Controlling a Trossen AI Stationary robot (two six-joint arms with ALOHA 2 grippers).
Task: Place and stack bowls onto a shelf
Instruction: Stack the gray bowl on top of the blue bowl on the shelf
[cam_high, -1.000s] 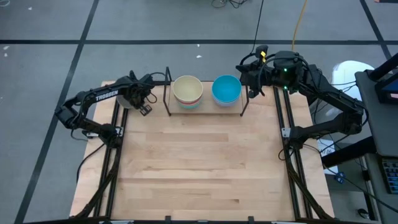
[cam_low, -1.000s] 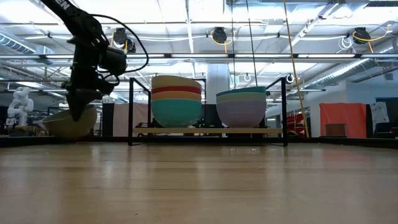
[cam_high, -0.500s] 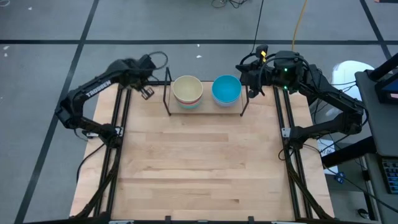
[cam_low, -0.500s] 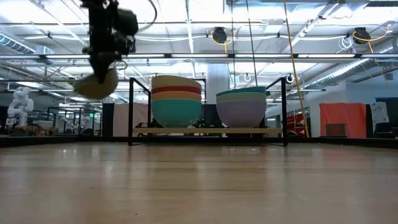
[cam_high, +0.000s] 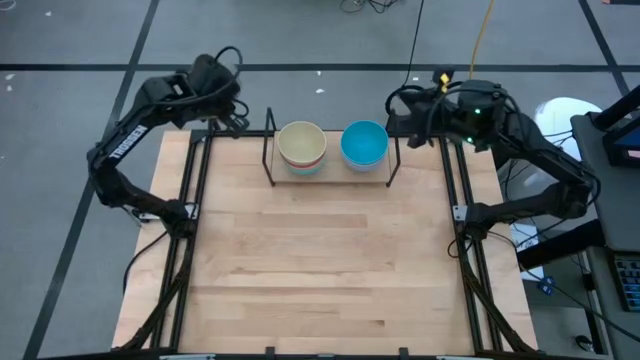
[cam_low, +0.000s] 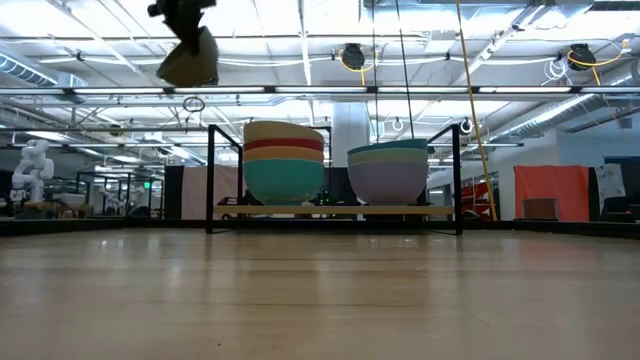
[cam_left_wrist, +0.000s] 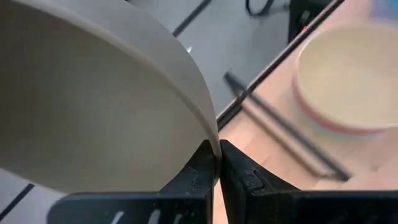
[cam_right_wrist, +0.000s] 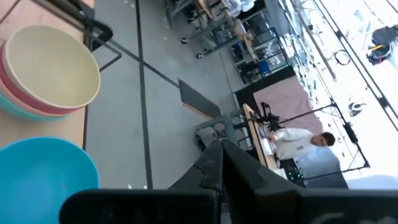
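Observation:
My left gripper (cam_high: 228, 112) is shut on the olive-grey bowl (cam_low: 190, 58), high above the table's far left corner, left of the shelf (cam_low: 335, 211). The bowl fills the upper left part of the left wrist view (cam_left_wrist: 93, 106). On the shelf stand two stacks of bowls. The left stack (cam_low: 284, 160) has a cream bowl (cam_high: 302, 145) on top. The right stack (cam_low: 388, 170) has a blue bowl (cam_high: 364, 143) on top. My right gripper (cam_high: 398, 118) is shut and empty just right of the shelf, and it also shows in the right wrist view (cam_right_wrist: 220, 149). My left gripper pinches the olive-grey bowl's rim (cam_left_wrist: 213, 146) between its two fingers, one inside the bowl and one outside. The fingers come from above. The bowl hangs tilted below them, lifted clear, higher than the tops of the stacks.
The shelf's black upright left side frame stands between the held bowl and the stacks. The wooden tabletop (cam_high: 320, 270) stretches in front of the shelf. A person (cam_right_wrist: 298, 140) shows in the room beyond the table.
My left gripper has gone up and toward the table's far edge with the olive-grey bowl. The bowl was low by the tabletop, left of the shelf. It now hangs well above shelf height and more tilted. My right arm has shifted a little toward the right.

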